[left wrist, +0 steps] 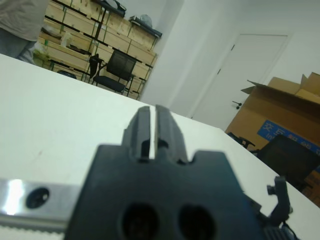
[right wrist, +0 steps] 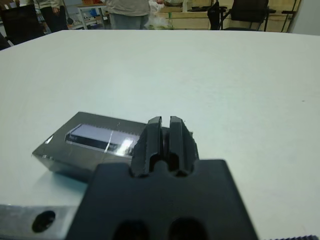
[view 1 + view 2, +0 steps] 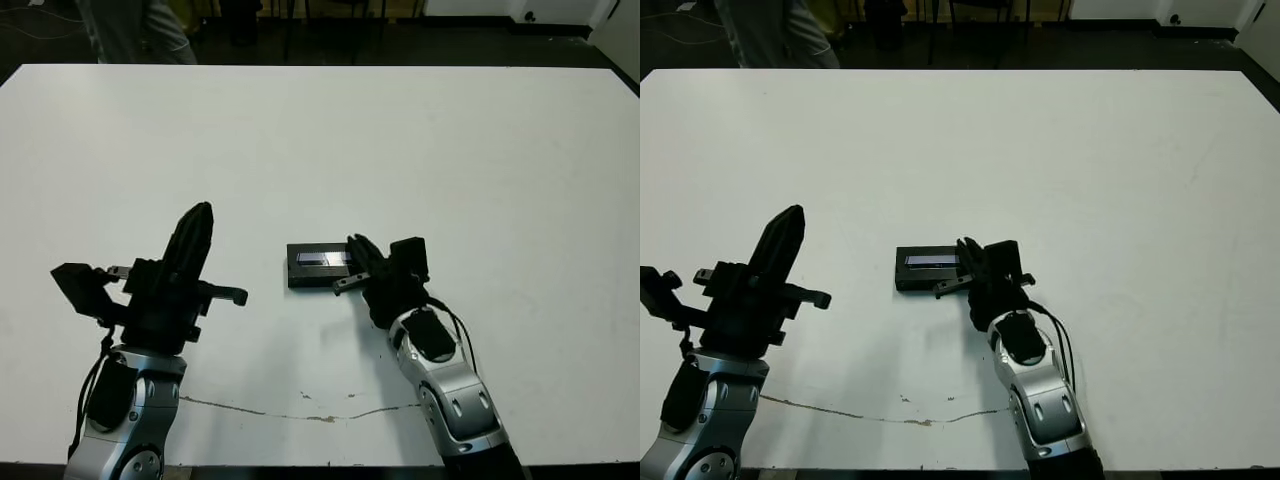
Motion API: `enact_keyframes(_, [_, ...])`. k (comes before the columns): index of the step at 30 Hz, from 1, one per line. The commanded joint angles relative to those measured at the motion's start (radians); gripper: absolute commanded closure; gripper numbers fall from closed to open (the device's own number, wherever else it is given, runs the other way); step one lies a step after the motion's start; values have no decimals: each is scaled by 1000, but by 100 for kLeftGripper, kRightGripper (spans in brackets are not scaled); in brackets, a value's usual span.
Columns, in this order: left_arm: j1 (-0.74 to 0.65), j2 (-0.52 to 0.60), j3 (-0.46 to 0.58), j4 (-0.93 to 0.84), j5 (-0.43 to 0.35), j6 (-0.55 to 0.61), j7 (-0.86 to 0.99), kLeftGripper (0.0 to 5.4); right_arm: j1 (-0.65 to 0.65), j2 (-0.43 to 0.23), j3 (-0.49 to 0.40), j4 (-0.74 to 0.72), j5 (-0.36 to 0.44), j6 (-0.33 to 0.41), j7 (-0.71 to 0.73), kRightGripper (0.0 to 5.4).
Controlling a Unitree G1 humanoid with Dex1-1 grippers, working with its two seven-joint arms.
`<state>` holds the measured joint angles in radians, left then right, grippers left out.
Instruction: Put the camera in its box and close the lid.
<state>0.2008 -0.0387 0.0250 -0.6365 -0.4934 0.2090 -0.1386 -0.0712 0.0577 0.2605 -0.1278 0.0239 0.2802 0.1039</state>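
The box (image 3: 308, 281) lies in the middle of the table with the lid (image 3: 320, 260) sitting flat on it, grey glossy strip up. The camera is hidden. My right gripper (image 3: 355, 244) is shut, its fingertips over the right end of the lid (image 2: 97, 134); I cannot tell whether they touch it. In the right wrist view its fingers (image 2: 154, 131) stand close together with nothing between them. My left gripper (image 3: 203, 212) is raised well to the left of the box, pointing up and away, shut and holding nothing, as the left wrist view (image 1: 153, 113) also shows.
A thin dark crack line (image 3: 300, 410) runs across the table near its front edge. A person (image 3: 130, 28) stands beyond the far left corner. White table surface (image 3: 450, 150) stretches around the box on all sides.
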Motion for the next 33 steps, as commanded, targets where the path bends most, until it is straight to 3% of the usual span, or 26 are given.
enact_keyframes(1, [15,16,-5,9,17,-1,5,538,82,-29,5,34,-16,80,0,540])
enact_keyframes(5, [16,16,-5,13,16,-2,6,538,103,-32,-3,-20,2,71,12,540])
enact_keyframes(8, [16,16,0,14,9,1,7,538,119,-22,-26,-67,22,16,12,540])
enact_keyframes(12, [15,12,11,25,15,-15,9,538,139,-23,-82,-185,66,-65,19,540])
enact_keyframes(16, [12,20,27,40,20,-34,1,538,158,-15,-150,-331,112,-101,1,540])
enact_keyframes(21, [17,28,54,51,40,-54,9,538,191,-44,-232,-444,95,-140,-28,540])
enact_keyframes(30, [36,7,87,107,71,-143,17,538,232,-28,-340,-208,86,-360,-62,540])
enact_keyframes(33, [37,-1,88,122,81,-158,25,538,220,-23,-347,-100,52,-484,-82,540])
